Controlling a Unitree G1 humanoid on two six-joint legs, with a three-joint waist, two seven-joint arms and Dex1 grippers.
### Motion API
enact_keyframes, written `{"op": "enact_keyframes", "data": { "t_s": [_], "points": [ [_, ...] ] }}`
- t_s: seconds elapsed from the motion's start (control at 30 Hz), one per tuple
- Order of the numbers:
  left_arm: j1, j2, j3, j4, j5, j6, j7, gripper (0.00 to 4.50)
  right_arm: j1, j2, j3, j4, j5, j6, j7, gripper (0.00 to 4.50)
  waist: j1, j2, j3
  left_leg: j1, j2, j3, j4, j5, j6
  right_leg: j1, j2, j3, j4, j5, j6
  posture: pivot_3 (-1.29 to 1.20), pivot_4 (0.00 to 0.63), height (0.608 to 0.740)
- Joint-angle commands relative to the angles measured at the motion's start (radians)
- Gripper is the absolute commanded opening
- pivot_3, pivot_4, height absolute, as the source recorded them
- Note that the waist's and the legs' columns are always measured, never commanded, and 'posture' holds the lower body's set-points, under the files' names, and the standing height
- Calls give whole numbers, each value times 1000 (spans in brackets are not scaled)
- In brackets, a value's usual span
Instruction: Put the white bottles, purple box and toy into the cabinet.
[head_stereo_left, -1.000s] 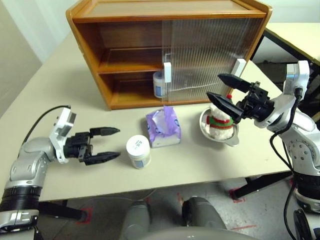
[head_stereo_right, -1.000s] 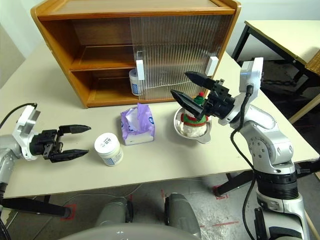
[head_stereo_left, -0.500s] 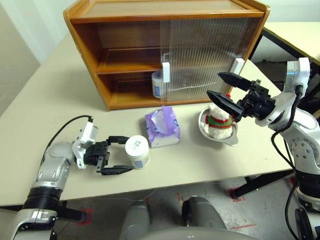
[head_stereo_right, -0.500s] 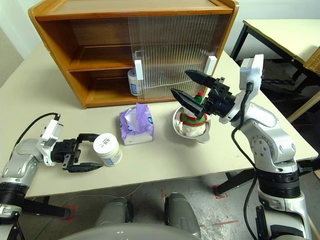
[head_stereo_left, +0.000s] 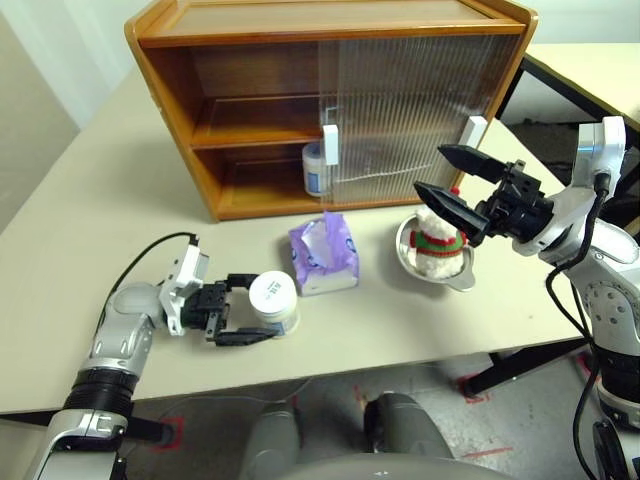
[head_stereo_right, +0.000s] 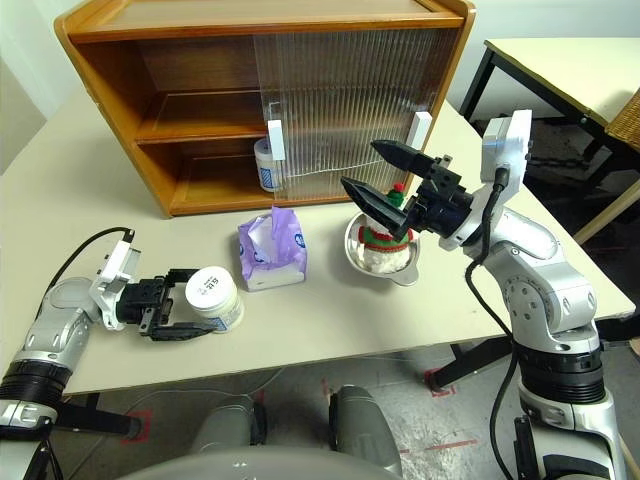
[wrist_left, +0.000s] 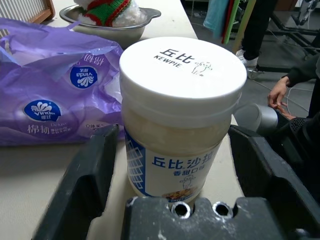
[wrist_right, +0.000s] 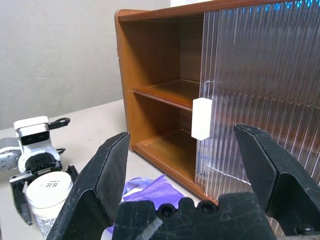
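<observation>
The left gripper (head_stereo_left: 247, 310) has its fingers on either side of a white bottle (head_stereo_left: 272, 302) standing on the worktop (head_stereo_left: 120, 200) in front of the cabinet (head_stereo_left: 330, 100); in the left wrist view narrow gaps show between the fingers and the jar wall, so it brackets the bottle without yet clamping it. My worry is the closing: the fingers sit low on the jar, under the wide lid, and an uneven squeeze could tip it or nudge it into the purple box (head_stereo_left: 325, 253), which lies just beside it, between the bottle and the cabinet. A lift begun before the grip is firm would likely drop the jar.

The right gripper (head_stereo_left: 447, 186) hovers with its fingers wide apart and empty above the toy (head_stereo_left: 436, 240), in front of the cabinet's closed door.

The cabinet stands open on its left half; the second white bottle (head_stereo_left: 316, 168) is on its bottom board, partly behind the door edge, and the inner shelf (head_stereo_left: 250, 135) looks bare. The toy sits in a metal bowl (head_stereo_left: 460, 275) near the cabinet's right front
</observation>
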Motion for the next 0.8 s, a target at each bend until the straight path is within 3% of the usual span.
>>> {"op": "enact_keyframes", "data": {
  "t_s": [0.03,0.33,0.8],
  "points": [
    [-13,-9,-13,22,22,-18,7,3043,0,-2,-12,-2,3,-2,-3,4500,0,0,0,0,0,0,0,0,0,0,0,0,0,0,0,-60,0,740],
    [-29,-28,-2,34,13,12,53,3044,5,1,-11,4,-3,-12,1,4500,1,0,0,0,0,0,0,0,0,0,0,0,0,0,1,-57,0,740],
    [-191,-44,163,150,-29,154,327,3044,4,35,12,21,-18,-35,6,4500,0,0,0,-1,0,-1,-1,2,4,0,1,0,-1,0,2,-38,0,740]
  ]
}}
